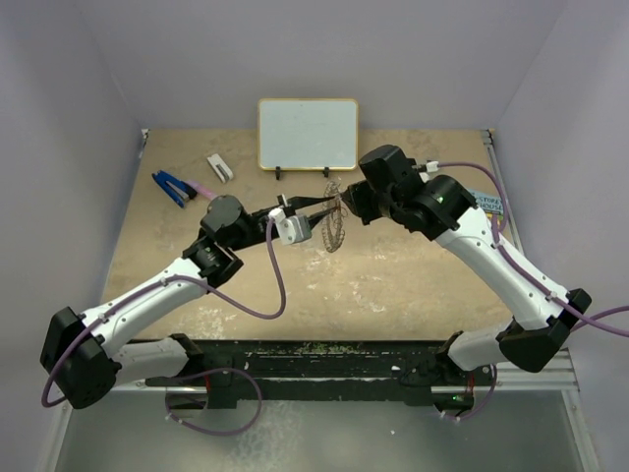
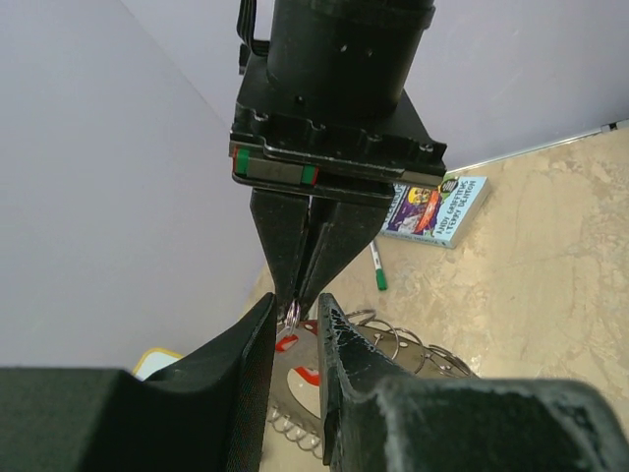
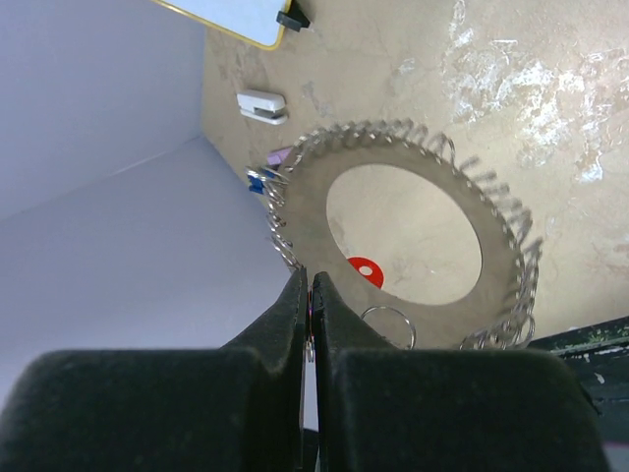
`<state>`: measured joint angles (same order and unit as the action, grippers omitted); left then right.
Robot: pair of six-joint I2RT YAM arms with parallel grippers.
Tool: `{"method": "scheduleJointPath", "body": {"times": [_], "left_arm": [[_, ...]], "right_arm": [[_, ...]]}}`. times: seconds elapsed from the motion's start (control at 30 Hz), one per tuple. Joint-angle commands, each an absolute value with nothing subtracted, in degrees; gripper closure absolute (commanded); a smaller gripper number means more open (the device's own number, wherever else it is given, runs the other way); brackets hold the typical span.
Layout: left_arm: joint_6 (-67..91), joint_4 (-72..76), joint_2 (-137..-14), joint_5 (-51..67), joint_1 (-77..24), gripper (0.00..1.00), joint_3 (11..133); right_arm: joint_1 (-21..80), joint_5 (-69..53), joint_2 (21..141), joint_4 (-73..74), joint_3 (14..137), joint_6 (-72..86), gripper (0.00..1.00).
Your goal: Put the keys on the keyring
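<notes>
Right gripper (image 3: 308, 300) fingers, pressed together, pinch the keyring (image 3: 499, 251) by its fringed rim, holding it upright above the table (image 3: 550, 118). Through its hole shows the red-headed key (image 3: 365, 270). Left gripper (image 2: 296, 339), jaws narrow, sits at the rim; whether it grips anything, I cannot tell.

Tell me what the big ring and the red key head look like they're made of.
The keyring looks like matte grey sheet metal, flat and dull, fringed with shiny wire loops. The key's red head is probably plastic, going by its even, saturated colour, though it is too small to be sure.
</notes>
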<state>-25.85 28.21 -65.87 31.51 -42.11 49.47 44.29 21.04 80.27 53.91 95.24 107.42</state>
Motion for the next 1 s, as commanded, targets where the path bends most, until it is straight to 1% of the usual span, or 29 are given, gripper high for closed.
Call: {"method": "scheduleJointPath", "body": {"times": [0.0,0.3,0.43,0.63,0.8,0.97], "left_arm": [[-27.8,30.1,-67.2,29.7,-42.4,0.73,49.5],[-30.8,30.4,-69.0,26.7,-42.5,0.74,49.6],[-32.0,29.6,-68.4,26.4,-42.5,0.76,49.0],[-34.3,29.2,-68.1,26.1,-42.5,0.88,48.3],[-36.6,28.9,-67.7,24.9,-42.4,0.9,48.3],[-38.9,27.9,-67.1,23.7,-42.4,0.88,48.5]], "right_arm": [[44.2,20.6,79.3,51.7,97.9,106.7,1.0],[44.3,21.5,78.5,50.0,97.0,104.9,1.0],[44.2,21.4,77.8,49.7,96.1,104.9,1.0],[44.2,20.7,77.7,48.8,95.7,104.5,1.0],[44.2,20.1,77.1,48.6,94.7,104.6,1.0],[44.2,19.7,76.2,47.9,93.2,104.7,1.0]]}}
